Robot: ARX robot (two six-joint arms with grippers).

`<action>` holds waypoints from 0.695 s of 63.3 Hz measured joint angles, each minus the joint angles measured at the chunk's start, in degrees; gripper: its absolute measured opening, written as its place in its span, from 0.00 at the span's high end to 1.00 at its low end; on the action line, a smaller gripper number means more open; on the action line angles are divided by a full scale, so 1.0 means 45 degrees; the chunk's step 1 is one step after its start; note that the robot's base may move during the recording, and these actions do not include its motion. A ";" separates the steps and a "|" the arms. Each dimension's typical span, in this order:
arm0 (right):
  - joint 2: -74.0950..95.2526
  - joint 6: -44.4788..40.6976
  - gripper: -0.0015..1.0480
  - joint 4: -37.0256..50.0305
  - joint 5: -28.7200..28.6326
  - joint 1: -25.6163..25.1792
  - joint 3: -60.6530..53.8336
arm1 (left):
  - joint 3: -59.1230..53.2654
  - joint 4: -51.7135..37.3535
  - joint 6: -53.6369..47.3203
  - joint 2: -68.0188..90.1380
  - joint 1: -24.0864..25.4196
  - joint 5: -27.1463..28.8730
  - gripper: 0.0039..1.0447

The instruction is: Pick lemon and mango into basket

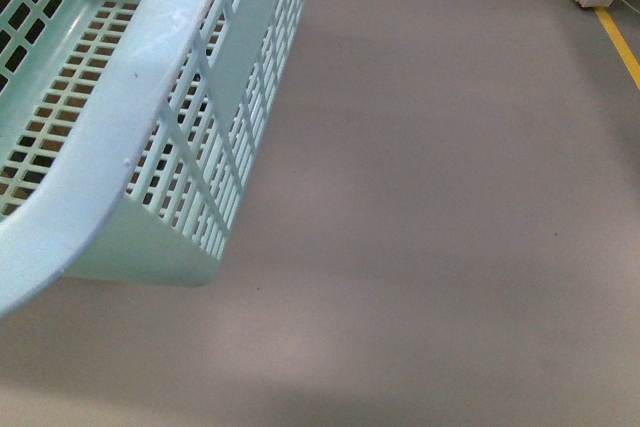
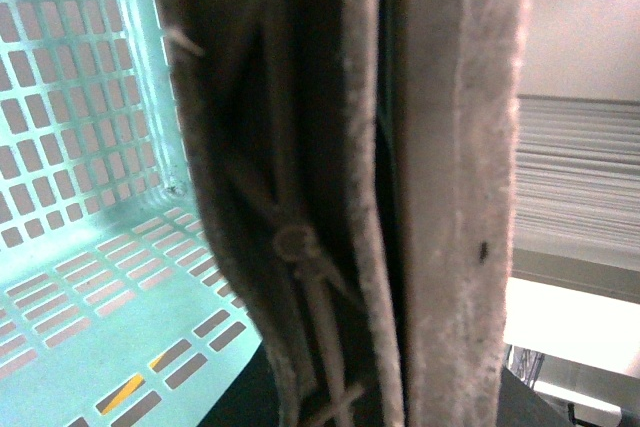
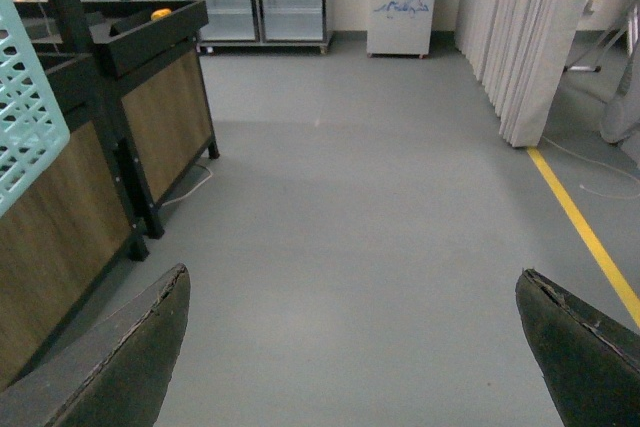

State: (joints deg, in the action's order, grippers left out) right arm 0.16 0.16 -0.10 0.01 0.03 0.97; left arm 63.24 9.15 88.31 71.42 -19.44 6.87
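Basket: pale aqua-blue slotted plastic shopping basket (image 1: pixel 150 77) with a smooth rim, at the robot's left above the grey matte floor (image 1: pixel 450 197); no fruit in the part of the interior that shows.
Handle: brown, fuzzy swing handle (image 2: pixel 290 147), zip-tied, fills the left wrist view.
Left gripper: cannot tell.
Right gripper (image 3: pixel 352 287): spread wide, empty.
Lemon, mango: not identifiable; a small yellow fruit (image 3: pixel 161 14) lies on the black-and-wood stand (image 3: pixel 150 77).
Advice: confirm the fruit type before closing.

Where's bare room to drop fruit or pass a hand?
Pale aqua slotted plastic basket: visible bottom bare, crowded only by its brown handles. Grey floor right of it open up to the yellow line.
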 joint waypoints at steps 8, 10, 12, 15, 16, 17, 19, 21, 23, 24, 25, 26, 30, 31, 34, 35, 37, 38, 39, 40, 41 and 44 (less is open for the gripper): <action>0.0000 0.0000 0.08 0.0000 0.0005 0.0000 0.0000 | 0.0000 0.0000 0.0010 0.0000 0.0000 0.0010 0.84; 0.0000 0.0000 0.08 0.0000 0.0005 0.0000 0.0000 | 0.0000 0.0000 0.0010 0.0000 0.0000 0.0005 0.84; 0.0000 0.0000 0.08 0.0000 0.0005 0.0000 0.0000 | 0.0000 0.0000 0.0010 0.0000 0.0000 0.0005 0.84; 0.0000 0.0000 0.08 0.0000 0.0005 0.0000 0.0000 | 0.0000 0.0000 0.0005 0.0000 0.0000 0.0005 0.84; 0.0000 0.0000 0.08 0.0000 0.0005 0.0000 0.0000 | 0.0000 0.0000 0.0005 0.0000 0.0000 0.0000 0.84; 0.0000 0.0000 0.08 0.0000 0.0000 0.0000 0.0000 | 0.0000 0.0000 0.0010 0.0000 0.0000 0.0005 0.84; 0.0000 0.0000 0.08 0.0000 0.0005 0.0000 0.0000 | 0.0000 0.0000 0.0010 0.0000 0.0000 0.0005 0.84; 0.0000 0.0000 0.08 0.0000 0.0000 0.0000 0.0000 | 0.0000 0.0000 0.0010 0.0000 0.0000 0.0005 0.84; 0.0000 0.0000 0.08 0.0005 0.0005 0.0000 0.0000 | 0.0000 0.0000 0.0000 0.0000 0.0000 0.0005 0.84; 0.0000 -0.0005 0.08 0.0005 0.0000 0.0000 0.0000 | 0.0005 0.0000 0.0005 0.0000 0.0000 0.0005 0.84; 0.0000 0.0000 0.08 0.0005 0.0005 0.0005 0.0000 | 0.0010 0.0000 0.0005 0.0000 0.0000 0.0010 0.84; 0.0000 0.0000 0.08 0.0005 0.0000 0.0000 0.0000 | 0.0010 0.0000 0.0005 -0.0005 0.0000 0.0005 0.84; 0.0000 0.0005 0.08 0.0005 0.0000 0.0000 0.0000 | 0.0010 0.0000 0.0005 -0.0005 0.0000 0.0010 0.84; 0.0000 0.0000 0.08 0.0005 0.0005 0.0000 0.0000 | 0.0010 0.0000 0.0005 -0.0005 0.0000 0.0005 0.84; 0.0000 -0.0005 0.08 0.0010 0.0005 0.0000 0.0000 | 0.0010 0.0000 0.0005 -0.0005 0.0000 0.0005 0.84; 0.0000 0.0000 0.08 0.0005 0.0005 0.0000 0.0000 | 0.0010 0.0000 0.0005 -0.0005 0.0000 0.0000 0.84; 0.0000 0.0000 0.08 0.0005 0.0005 0.0000 0.0000 | 0.0010 0.0000 0.0010 -0.0005 0.0000 0.0000 0.84; 0.0000 0.0000 0.08 0.0005 0.0005 0.0000 0.0000 | 0.0015 0.0000 0.0005 -0.0005 0.0000 0.0000 0.84; 0.0000 0.0000 0.08 0.0005 0.0000 0.0000 0.0000 | 0.0015 0.0000 0.0005 -0.0005 0.0000 0.0005 0.84; 0.0000 0.0000 0.08 0.0005 0.0005 0.0000 0.0000 | 0.0010 0.0000 0.0005 -0.0005 0.0000 0.0000 0.84; 0.0000 0.0000 0.08 0.0005 0.0010 0.0000 0.0000 | 0.0010 0.0000 0.0005 -0.0005 0.0000 0.0005 0.84; 0.0000 0.0000 0.08 0.0005 0.0005 0.0000 0.0000 | 0.0010 0.0000 0.0005 -0.0005 0.0000 0.0005 0.84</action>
State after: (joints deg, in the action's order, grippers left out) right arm 0.16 0.16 -0.08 0.03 0.03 0.97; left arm 63.29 9.15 88.33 71.40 -19.44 6.90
